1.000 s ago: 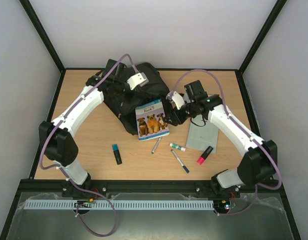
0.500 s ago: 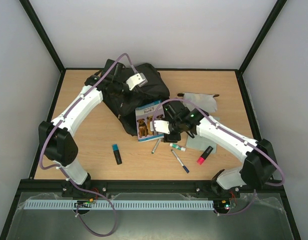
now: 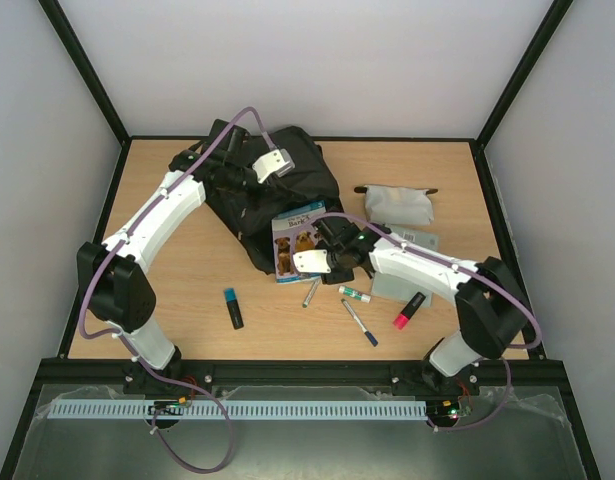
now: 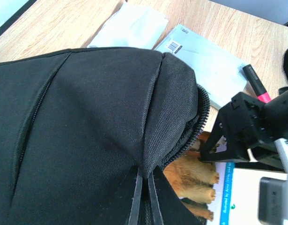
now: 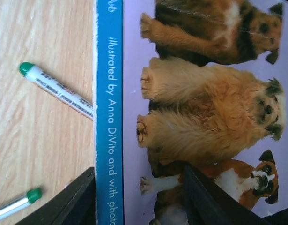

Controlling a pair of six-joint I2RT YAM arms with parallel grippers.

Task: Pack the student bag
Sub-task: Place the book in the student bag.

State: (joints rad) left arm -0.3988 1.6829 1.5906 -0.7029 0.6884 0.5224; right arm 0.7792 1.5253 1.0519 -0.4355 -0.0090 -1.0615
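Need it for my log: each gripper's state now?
Left gripper: closed on the student bag.
Right gripper: open, straddling the spine of the dog book.

This is a robotics lab test cell rather than a home or office. The wooden worktop (image 3: 187, 250) is boxed in by plain white walls (image 3: 307, 60) and black frame posts (image 3: 87, 75). Two white robot arms, left (image 3: 162, 215) and right (image 3: 427, 262), are bolted at its near edge, with purple cables (image 3: 227, 130) looping off them. In front, a slotted white strip (image 3: 247, 410) runs along a metal shelf (image 3: 287, 450). A black bag (image 3: 312, 185), a book (image 3: 287, 245) and pens (image 3: 359, 322) lie on the wood.
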